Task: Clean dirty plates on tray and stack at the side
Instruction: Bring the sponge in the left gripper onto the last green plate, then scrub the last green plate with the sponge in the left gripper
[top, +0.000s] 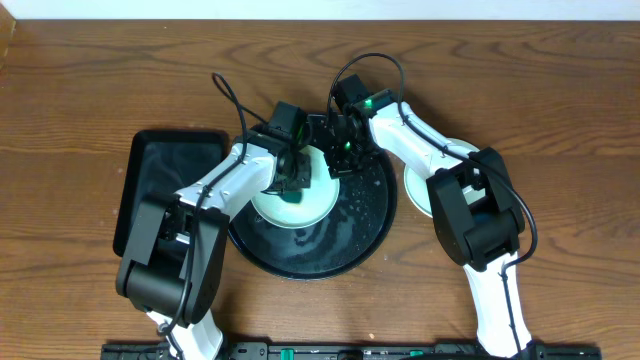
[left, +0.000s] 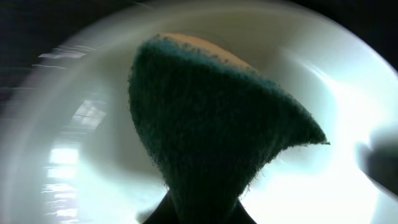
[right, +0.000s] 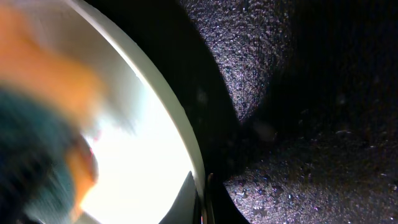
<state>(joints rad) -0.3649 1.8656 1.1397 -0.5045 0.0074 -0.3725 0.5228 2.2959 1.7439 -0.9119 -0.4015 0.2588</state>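
Observation:
A pale mint plate (top: 312, 205) lies on the left half of the round black tray (top: 362, 228), which is wet with droplets. My left gripper (top: 292, 185) is shut on a green sponge with an orange back (left: 211, 124), and the sponge is pressed onto the plate's inside (left: 81, 124). My right gripper (top: 340, 165) is shut on the plate's far right rim (right: 180, 124), with one finger (right: 186, 199) inside the rim and the other outside. In the right wrist view the sponge (right: 43, 124) is a blur at the left. Another pale plate (top: 418, 185) rests on the table right of the tray, partly under my right arm.
A rectangular black tray (top: 165, 170) lies on the table left of the round tray, partly under my left arm. Both arms reach in from the front edge and meet over the round tray's back half. Wooden table surrounds everything.

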